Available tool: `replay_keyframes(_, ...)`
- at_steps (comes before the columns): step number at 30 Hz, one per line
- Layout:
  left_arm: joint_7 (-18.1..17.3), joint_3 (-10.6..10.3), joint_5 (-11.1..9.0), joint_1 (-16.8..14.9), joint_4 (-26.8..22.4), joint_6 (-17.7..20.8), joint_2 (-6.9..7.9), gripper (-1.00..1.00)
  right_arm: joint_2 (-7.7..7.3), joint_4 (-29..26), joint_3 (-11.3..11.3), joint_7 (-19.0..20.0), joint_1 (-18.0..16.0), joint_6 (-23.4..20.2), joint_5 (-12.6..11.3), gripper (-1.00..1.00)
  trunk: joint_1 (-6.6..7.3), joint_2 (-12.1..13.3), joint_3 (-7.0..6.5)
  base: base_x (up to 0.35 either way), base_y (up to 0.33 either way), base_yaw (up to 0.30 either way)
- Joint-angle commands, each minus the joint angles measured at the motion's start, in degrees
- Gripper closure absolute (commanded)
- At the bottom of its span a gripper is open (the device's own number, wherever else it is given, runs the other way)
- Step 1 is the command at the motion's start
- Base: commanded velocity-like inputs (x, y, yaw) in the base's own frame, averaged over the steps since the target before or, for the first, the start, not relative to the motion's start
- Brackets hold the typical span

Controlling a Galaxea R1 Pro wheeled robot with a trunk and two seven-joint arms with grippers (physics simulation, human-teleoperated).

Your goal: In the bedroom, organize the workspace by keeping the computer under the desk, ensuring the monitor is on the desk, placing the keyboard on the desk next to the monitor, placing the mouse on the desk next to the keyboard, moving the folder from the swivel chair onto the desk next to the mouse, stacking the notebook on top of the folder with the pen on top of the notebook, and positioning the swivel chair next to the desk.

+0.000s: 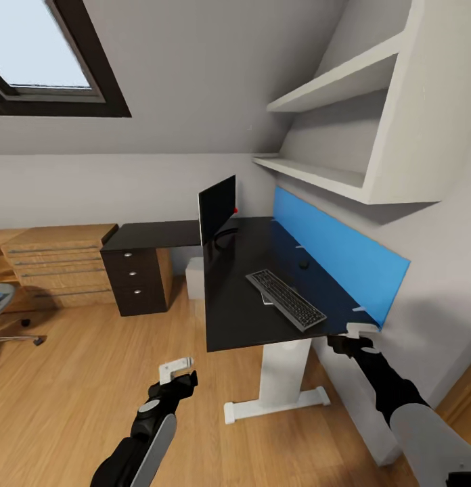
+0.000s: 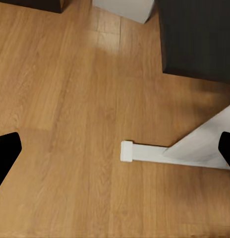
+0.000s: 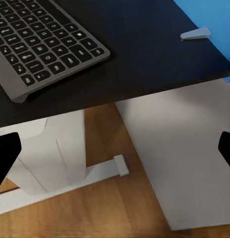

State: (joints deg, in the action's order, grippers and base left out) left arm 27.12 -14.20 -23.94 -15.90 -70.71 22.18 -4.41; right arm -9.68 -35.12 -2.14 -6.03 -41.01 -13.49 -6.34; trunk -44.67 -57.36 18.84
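Sitting on the black desk, the keyboard lay near the front edge, with the monitor upright at the back and the small mouse between them toward the blue wall panel. A pale box, likely the computer, stood under the desk. The chair waited well apart, a blue item on its seat; folder, notebook and pen steps looked undone. Both claws hung apart and empty: left gripper over the floor, right gripper at the desk's corner.
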Motion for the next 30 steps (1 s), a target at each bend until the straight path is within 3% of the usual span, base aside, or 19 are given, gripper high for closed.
replay_keyframes(1, 0.4, -0.2, -0.4, -0.1, 3.3, -0.2, 0.16, -1.00, 0.39, 1.6, -0.4, -0.1, -0.6, -0.5, -0.6, -1.00, -0.01, -0.1, 0.07, 0.000, 0.000, 0.000)
replay_keyframes(4, 0.4, -0.6, -0.2, -0.2, 8.8, -1.9, 0.33, -1.00, 2.43, 3.4, -0.5, 0.1, -1.3, -0.7, -0.3, -1.00, -0.01, -0.1, 0.07, 0.000, 0.000, 0.000)
replay_keyframes(10, 0.2, -0.7, 0.1, -0.2, 10.3, -6.3, 0.62, -1.00, 3.89, 3.6, -0.5, 1.0, -1.6, -0.8, -0.1, -1.00, -0.01, -0.1, 0.07, 0.020, -0.011, 0.000)
replay_keyframes(11, 0.2, -0.8, 0.2, -0.2, 10.0, -7.8, 0.84, -1.00, 4.18, 3.5, -0.4, 3.0, -1.6, -0.8, 0.0, -1.00, -0.01, -0.1, 0.07, 0.221, -0.126, 0.000)
replay_keyframes(18, 0.3, -2.6, 0.9, -0.2, 9.7, -8.6, 0.98, -1.00, 4.23, 3.3, -0.4, 5.4, -1.6, 0.2, 0.2, -1.00, -0.01, -0.1, 0.07, 0.273, -0.165, 0.000)
replay_keyframes(30, 0.5, -1.8, 1.0, -0.2, 8.9, -8.9, 1.66, -1.00, 4.23, 3.2, -0.4, 5.7, -1.4, 3.0, 0.2, -1.00, -0.01, -0.1, 0.07, 0.293, -0.174, 0.000)
